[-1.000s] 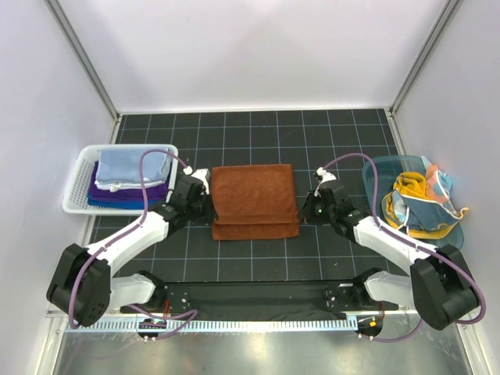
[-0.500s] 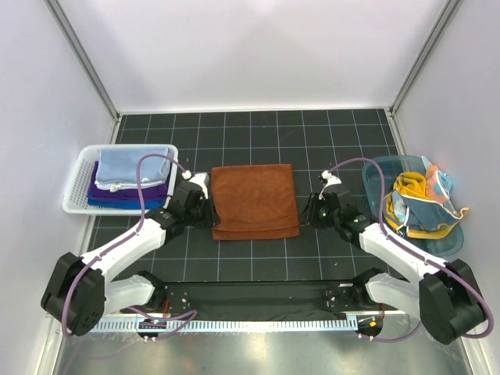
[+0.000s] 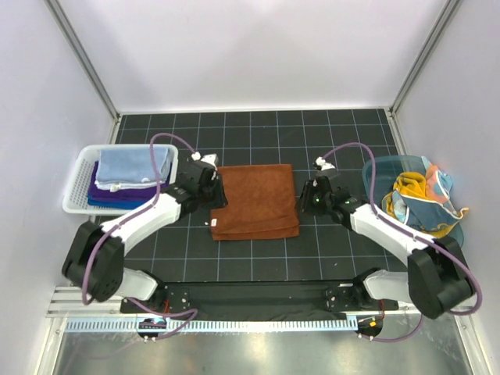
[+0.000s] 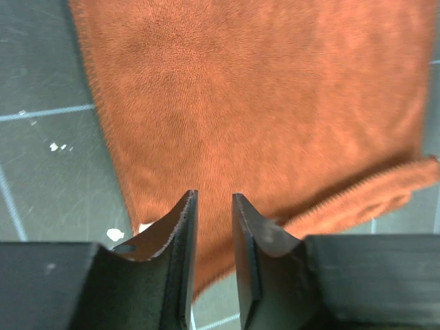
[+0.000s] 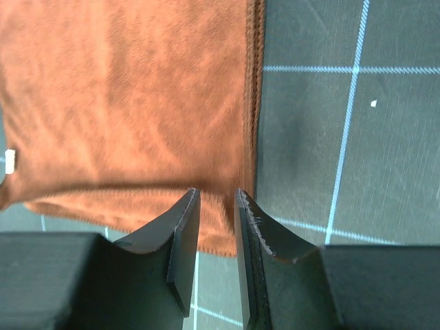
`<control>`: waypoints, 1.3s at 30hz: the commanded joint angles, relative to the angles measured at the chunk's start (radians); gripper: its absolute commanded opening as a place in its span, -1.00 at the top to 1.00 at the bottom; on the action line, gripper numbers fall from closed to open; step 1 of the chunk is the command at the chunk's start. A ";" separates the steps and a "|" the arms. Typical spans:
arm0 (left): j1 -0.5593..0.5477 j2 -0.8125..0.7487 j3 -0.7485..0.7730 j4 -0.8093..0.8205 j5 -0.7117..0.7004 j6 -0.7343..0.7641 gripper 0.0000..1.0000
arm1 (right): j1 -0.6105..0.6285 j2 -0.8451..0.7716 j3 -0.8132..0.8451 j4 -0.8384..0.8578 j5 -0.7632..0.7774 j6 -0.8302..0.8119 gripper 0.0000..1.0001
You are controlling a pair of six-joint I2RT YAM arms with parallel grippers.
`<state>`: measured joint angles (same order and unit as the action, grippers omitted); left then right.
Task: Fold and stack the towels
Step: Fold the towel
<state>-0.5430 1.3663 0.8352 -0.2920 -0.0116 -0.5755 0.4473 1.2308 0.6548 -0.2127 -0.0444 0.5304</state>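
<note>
Basket (image 3: 76, 194) holds stacked towels (image 3: 129, 176), tub (image 3: 378, 175) a crumpled heap (image 3: 422, 205) — left gripper (image 4: 213, 199) and right gripper (image 5: 216, 194) slightly parted, empty.

You have the folded towel (image 3: 255, 201) lying in the middle of the desk (image 3: 258, 133). Your left hand (image 3: 214, 187) is at its left edge and your right hand (image 3: 305, 195) at its right edge. Further left, a basket (image 3: 76, 195) holds stacked towels (image 3: 131, 176). At the far right, a tub (image 3: 375, 168) holds a heap of loose towels (image 3: 422, 205), some hanging over its rim.
</note>
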 commanded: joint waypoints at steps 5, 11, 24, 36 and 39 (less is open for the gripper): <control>-0.028 0.120 0.032 -0.012 0.009 -0.018 0.47 | 0.024 0.114 0.066 0.032 0.029 0.014 0.34; -0.061 0.041 -0.064 -0.003 0.034 -0.040 0.47 | 0.044 0.098 -0.004 0.055 0.014 0.034 0.35; -0.112 -0.058 -0.146 -0.036 0.085 -0.046 0.49 | 0.051 -0.149 -0.124 -0.028 0.017 0.063 0.36; -0.129 -0.076 -0.027 -0.124 -0.120 -0.057 0.34 | 0.053 -0.079 0.086 -0.122 0.096 0.037 0.35; -0.088 -0.021 0.109 -0.180 -0.191 -0.029 0.24 | 0.045 0.047 0.196 -0.117 0.146 0.010 0.35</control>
<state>-0.6609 1.3201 0.7795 -0.4397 -0.0696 -0.6254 0.4938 1.1919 0.7300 -0.3485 0.0273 0.5724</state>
